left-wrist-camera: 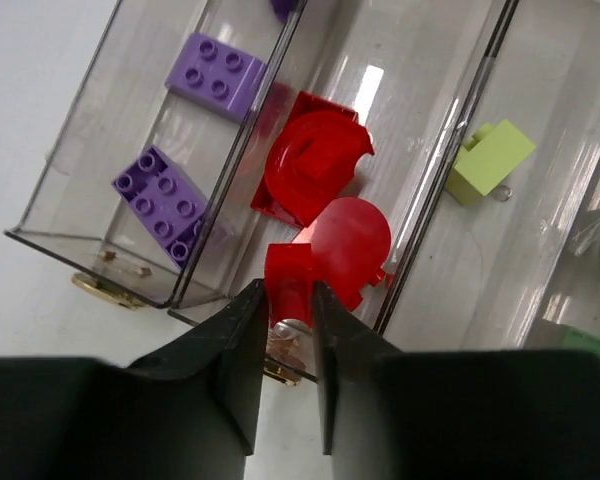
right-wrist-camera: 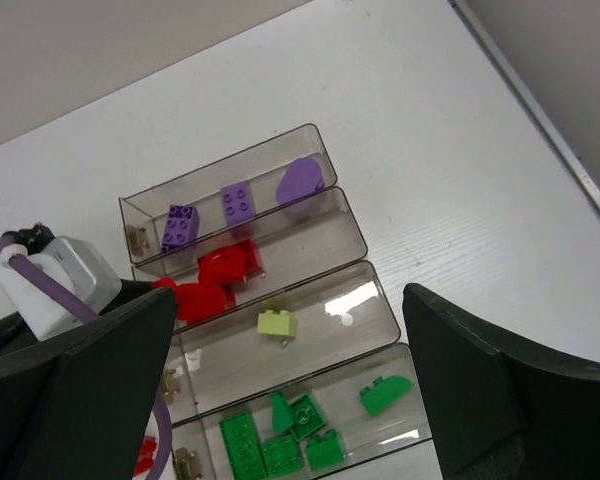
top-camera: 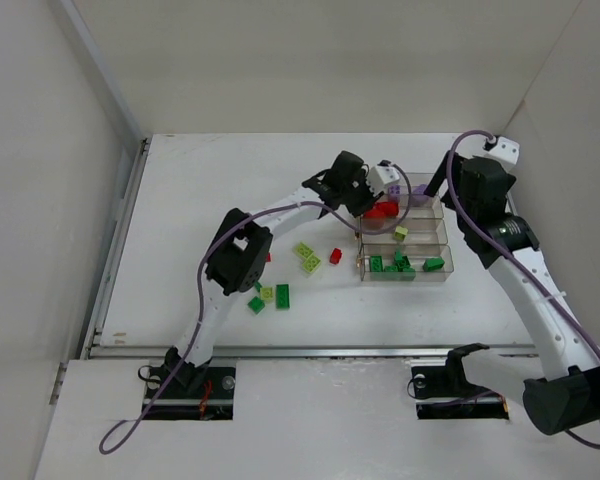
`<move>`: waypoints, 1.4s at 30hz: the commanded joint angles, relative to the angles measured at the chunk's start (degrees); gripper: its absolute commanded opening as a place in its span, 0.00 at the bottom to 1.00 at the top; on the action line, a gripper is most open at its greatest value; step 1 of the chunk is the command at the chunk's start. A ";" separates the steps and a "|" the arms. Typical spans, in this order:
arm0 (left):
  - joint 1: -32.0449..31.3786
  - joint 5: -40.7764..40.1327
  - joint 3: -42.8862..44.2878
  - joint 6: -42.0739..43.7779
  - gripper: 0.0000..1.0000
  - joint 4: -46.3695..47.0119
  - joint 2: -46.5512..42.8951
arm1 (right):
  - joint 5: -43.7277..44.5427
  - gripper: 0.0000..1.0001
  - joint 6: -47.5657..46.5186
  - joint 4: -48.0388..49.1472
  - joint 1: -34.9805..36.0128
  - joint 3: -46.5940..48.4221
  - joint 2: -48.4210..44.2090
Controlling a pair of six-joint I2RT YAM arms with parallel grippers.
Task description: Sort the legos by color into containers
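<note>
Red lego [left-wrist-camera: 289, 281] btwn L fingers [left-wrist-camera: 236, 348]

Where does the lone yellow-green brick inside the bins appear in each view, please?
Top external: the yellow-green brick sits right of centre.
Left wrist: upper right.
Right wrist: just below and left of centre.
Shared landmark: the red bricks next to it.

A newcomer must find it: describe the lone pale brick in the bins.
Find the block of four clear bins on the white table. Take the bin between the one with red pieces and the one with dark green bricks. The yellow-green brick lies alone there, the only piece of its colour in any bin.
</note>
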 commanded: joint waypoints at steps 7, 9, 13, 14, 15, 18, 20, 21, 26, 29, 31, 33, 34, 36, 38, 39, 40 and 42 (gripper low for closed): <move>-1.97 -3.72 0.00 0.29 0.77 4.29 -5.76 | 0.47 1.00 -2.15 -0.43 -1.15 1.17 -2.89; -1.97 -5.65 0.00 -1.11 0.80 4.90 -8.22 | -1.63 1.00 -2.76 -0.44 -1.15 0.65 -2.89; -1.97 -11.63 0.00 -3.40 0.85 3.59 -13.85 | -6.20 1.00 -3.30 0.09 -1.15 0.64 -2.89; -1.97 -12.16 -0.61 -3.40 0.85 1.93 -14.99 | -6.99 1.00 -3.30 0.61 -1.15 0.64 -2.89; -1.97 -13.03 -1.31 -3.40 0.87 1.05 -17.26 | -8.39 1.00 -3.30 0.62 -1.15 0.03 -2.28; -1.45 -13.57 -4.12 -3.40 0.87 -4.73 -21.39 | -11.38 1.00 -3.30 1.67 -1.15 0.03 -2.27; -0.13 -13.57 -7.63 -3.40 0.86 -7.82 -23.78 | -12.53 1.00 -3.30 1.67 -1.15 0.03 -1.66; 0.57 -11.92 -9.39 -3.40 0.84 -10.45 -25.09 | -12.54 1.00 -3.30 1.67 -1.15 0.03 -1.66; 8.11 -9.36 -27.80 -0.16 0.64 -13.99 -35.11 | -14.39 1.00 -2.77 2.20 -0.09 -1.11 -1.66; 11.64 -9.35 -39.50 2.74 0.55 -14.52 -39.59 | -14.39 1.00 -2.24 2.20 1.57 -1.11 -1.66; 14.20 -9.87 -44.63 5.46 0.55 -13.64 -41.44 | -14.39 1.00 -2.24 2.20 2.11 -1.64 -1.66; 14.81 -9.88 -51.11 6.88 0.59 -11.71 -43.91 | -14.39 1.00 -2.24 2.20 3.42 -1.64 -0.96; 14.82 -9.88 -52.81 6.88 0.62 -11.71 -44.52 | -14.39 1.00 -1.72 2.20 3.42 -1.12 -0.95; 14.82 -9.88 -55.36 6.10 0.68 -10.05 -45.31 | -14.39 1.00 -1.72 2.20 4.82 -0.51 -0.16; 14.82 -9.36 -58.35 5.40 0.69 -9.08 -45.85 | -13.86 1.00 -1.72 2.20 4.83 0.02 0.45; 14.82 -9.35 -59.06 5.39 0.70 -7.68 -45.85 | -13.86 1.00 -1.72 2.20 5.35 0.03 0.45; 14.82 -9.35 -59.67 4.69 0.70 -6.97 -45.85 | -13.86 1.00 -1.72 2.20 5.36 0.03 1.06; 14.82 -9.87 -60.21 4.69 0.70 -5.74 -45.07 | -13.86 1.00 -1.72 2.20 5.36 0.03 1.68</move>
